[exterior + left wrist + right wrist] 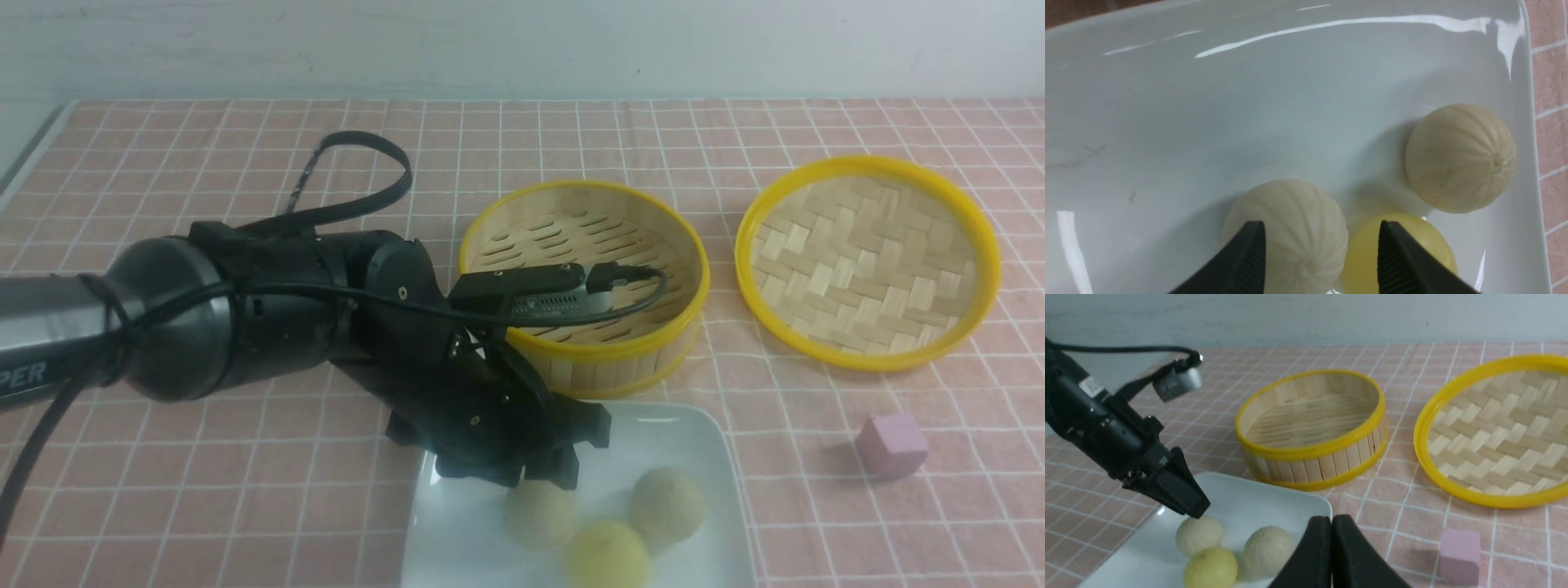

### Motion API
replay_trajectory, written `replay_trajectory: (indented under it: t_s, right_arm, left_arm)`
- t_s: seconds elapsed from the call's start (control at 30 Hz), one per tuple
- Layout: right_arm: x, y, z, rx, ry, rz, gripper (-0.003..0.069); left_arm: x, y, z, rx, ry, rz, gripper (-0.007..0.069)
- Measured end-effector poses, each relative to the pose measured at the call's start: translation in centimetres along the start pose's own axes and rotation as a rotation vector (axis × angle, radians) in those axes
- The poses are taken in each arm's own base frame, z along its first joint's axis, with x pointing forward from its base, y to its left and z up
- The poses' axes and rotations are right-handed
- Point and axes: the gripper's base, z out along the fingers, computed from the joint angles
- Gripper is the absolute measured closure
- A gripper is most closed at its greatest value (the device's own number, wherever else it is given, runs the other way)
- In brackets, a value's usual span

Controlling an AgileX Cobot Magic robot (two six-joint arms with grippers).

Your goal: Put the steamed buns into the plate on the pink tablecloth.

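The left gripper (1321,228) stands partly open above the white plate (1229,102), just over one pale bun (1290,232). That bun, another pale bun (1459,157) and a yellow bun (1400,249) lie on the plate. The right gripper (1331,518) is clenched, its tips together with nothing between. On the left arm (277,310), only the letters "PER" can be read.

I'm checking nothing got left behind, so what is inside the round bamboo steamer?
The bamboo steamer shows only its bare slatted floor, no bun on it. In the front view the left arm covers part of that floor; the right wrist view shows much of it.
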Motion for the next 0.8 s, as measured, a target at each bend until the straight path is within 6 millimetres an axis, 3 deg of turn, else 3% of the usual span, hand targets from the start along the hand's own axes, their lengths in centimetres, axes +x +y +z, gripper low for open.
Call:
replay_trajectory:
  t_s: [0.63, 0.8]
  right_arm:
    - [0.2, -0.1, 0.2, 0.003, -0.005, -0.005, 0.0653]
    - [2.0, -0.6, 0.8, 0.049, 0.004, -0.003, 0.0648]
  left_arm:
    - [0.2, 0.0, 0.0, -0.002, 0.020, 0.003, 0.0234]
    - [0.4, 0.0, 0.0, -0.005, 0.044, 0.029, 0.0234]
